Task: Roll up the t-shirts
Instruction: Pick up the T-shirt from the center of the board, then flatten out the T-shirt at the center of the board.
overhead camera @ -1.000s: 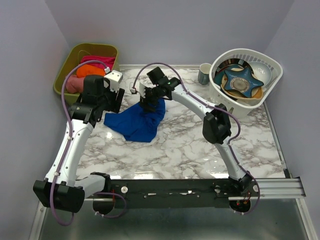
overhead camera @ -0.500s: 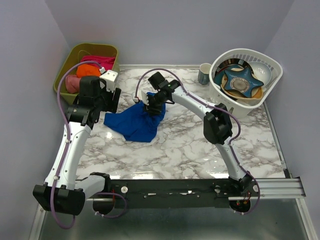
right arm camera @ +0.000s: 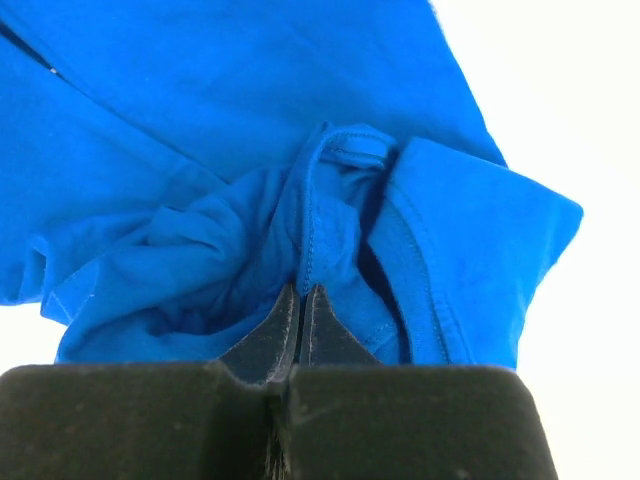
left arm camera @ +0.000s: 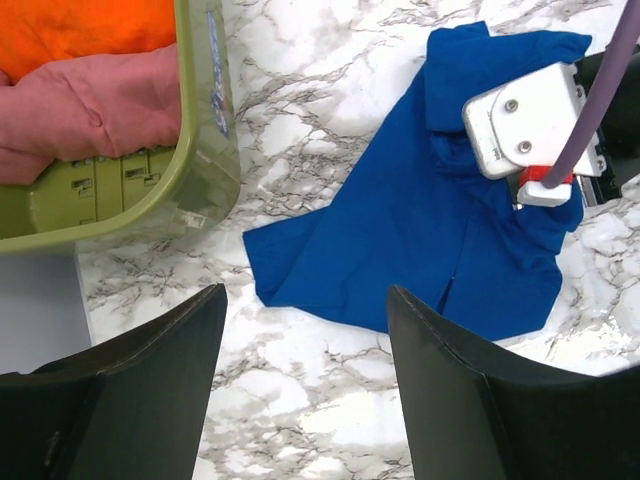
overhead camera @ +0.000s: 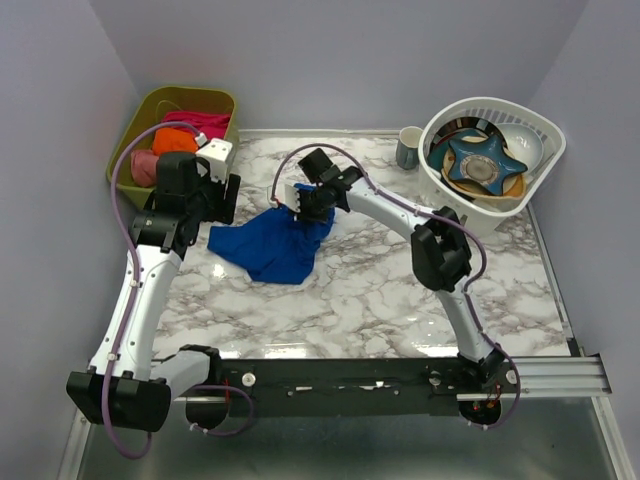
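Right gripper [right arm camera: 300, 305] now clamps 1 fold of t-shirt [overhead camera: 270, 250], upper centre; left gripper [left arm camera: 305, 310] gapes. I fear the thin pinch slips.

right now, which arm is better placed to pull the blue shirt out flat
Right. The right end effector is shut on a bunched fold of the blue t-shirt, so it could likely drag it straight away. The left end effector hangs open near the green bin, touching no cloth.
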{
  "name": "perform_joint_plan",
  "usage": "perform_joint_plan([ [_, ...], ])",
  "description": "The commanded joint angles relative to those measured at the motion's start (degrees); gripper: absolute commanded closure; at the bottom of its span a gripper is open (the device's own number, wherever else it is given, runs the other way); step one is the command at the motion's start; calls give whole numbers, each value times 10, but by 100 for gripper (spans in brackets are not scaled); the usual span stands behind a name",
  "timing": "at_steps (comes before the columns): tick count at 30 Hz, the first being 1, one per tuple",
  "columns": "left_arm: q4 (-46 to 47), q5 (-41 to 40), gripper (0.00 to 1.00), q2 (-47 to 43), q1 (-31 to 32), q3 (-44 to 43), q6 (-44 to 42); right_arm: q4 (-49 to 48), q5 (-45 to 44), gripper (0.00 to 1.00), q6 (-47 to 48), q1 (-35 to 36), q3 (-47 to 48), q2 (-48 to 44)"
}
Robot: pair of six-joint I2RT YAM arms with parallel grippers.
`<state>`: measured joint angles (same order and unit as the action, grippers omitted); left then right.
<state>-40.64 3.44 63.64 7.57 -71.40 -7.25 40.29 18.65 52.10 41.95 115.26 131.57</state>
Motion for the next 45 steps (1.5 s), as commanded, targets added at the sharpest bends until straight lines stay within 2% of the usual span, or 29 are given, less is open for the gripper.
perform_joint_plan([
  [1,47,52,26,-26,-2,35,15,-15,-44,99,-23,4,-13,-106],
  [6,60,88,26,-26,-3,52,40,-11,-7,99,-56,4,-26,-195],
  [7,58,89,26,-26,-3,50,39,-24,-1,99,-74,4,-40,-236],
  [13,-1,32,26,-17,-4,-1,-13,-143,43,99,-88,4,-194,-410],
  [16,-36,15,27,-11,-4,-21,-65,-94,49,99,-47,-4,-247,-502],
  [17,-43,21,26,-11,-4,-10,-76,-69,53,99,-32,-9,-319,-528],
  [19,-51,41,26,-24,-4,11,-108,-48,42,99,7,-18,-401,-616],
  [20,-49,65,26,-29,-3,41,-115,-6,32,99,22,-19,-479,-646],
  [22,-47,82,26,-43,-2,73,-130,48,15,99,53,-20,-543,-720],
  [24,-46,95,26,-47,1,115,-140,105,-4,89,54,-19,-618,-763],
  [25,-41,95,27,-45,2,129,-148,116,-17,64,51,-20,-637,-802],
  [27,-12,84,27,-39,2,170,-146,105,-66,47,22,-19,-659,-829],
  [28,0,83,27,-36,2,179,-139,93,-80,37,-23,-19,-654,-834],
  [31,54,94,27,-11,8,218,-125,68,-83,36,-78,-19,-620,-815],
  [34,78,64,28,31,22,207,-81,10,-82,36,-118,-19,-609,-770],
  [38,58,96,29,71,24,161,-48,-39,-70,36,-100,-19,-603,-705],
  [39,66,98,29,74,26,161,-52,-56,-80,37,-92,-19,-605,-663],
  [42,76,73,29,71,26,162,-44,-98,-74,41,-33,-18,-614,-620],
  [45,83,76,29,62,26,172,-46,-84,-43,40,-8,-16,-569,-576],
])
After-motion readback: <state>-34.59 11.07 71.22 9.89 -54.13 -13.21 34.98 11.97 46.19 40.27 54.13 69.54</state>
